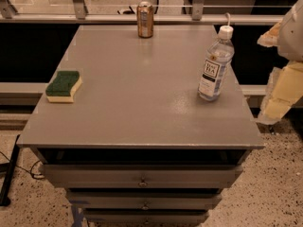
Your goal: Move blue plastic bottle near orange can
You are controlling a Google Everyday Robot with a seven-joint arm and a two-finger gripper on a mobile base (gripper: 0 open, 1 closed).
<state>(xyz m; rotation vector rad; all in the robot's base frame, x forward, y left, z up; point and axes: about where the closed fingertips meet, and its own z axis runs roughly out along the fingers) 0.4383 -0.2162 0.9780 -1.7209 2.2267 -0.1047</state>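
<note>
Drawers [142, 176] front; blue plastic bottle [215, 65] upright near table [142, 98] edge; gripper [284, 91] off to its right, state unclear

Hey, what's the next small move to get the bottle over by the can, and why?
Probably bring the end effector, which hangs beyond the right edge of the table, leftward toward the bottle. The bottle stands upright near that edge, ungrasped, while the can sits at the far edge.

- arm [293, 30]: one, pale casing, enters at the upper right edge of view, mostly cut off.
- gripper [279, 96]: pale yellow, just below the arm, slanting down and leftward, far right of view.
</note>
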